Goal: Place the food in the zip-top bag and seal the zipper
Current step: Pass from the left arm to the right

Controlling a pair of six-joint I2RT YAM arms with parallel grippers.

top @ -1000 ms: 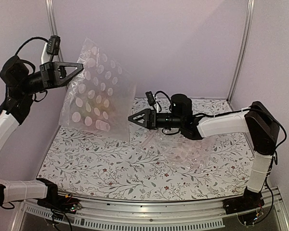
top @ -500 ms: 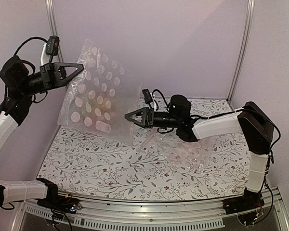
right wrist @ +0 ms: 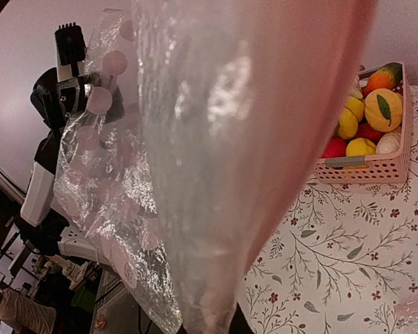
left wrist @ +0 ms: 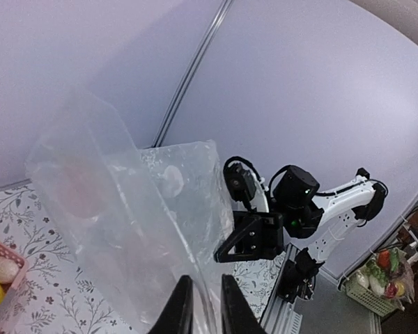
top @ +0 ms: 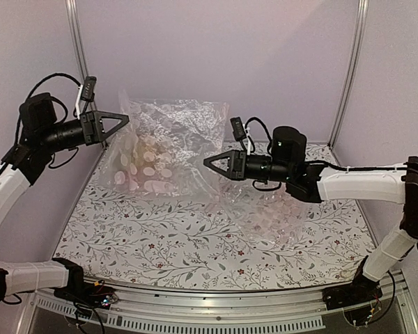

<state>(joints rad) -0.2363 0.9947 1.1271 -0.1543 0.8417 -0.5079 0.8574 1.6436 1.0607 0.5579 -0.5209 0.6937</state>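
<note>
Above the table (top: 195,243), left end effector (top: 125,121) is opening around an edge of the zip-top bag (top: 171,132) and right end effector pinches another, which I judge spreads its mouth for the food (right wrist: 366,122) in the basket (right wrist: 376,170).

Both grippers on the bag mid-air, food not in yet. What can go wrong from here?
1. The left gripper is opening around the edge of the zip-top bag and the right gripper pinches it. The food sits in the pink basket, so releasing either side to load may collapse the bag.
2. The crinkled bag below the right arm could snag.
</note>
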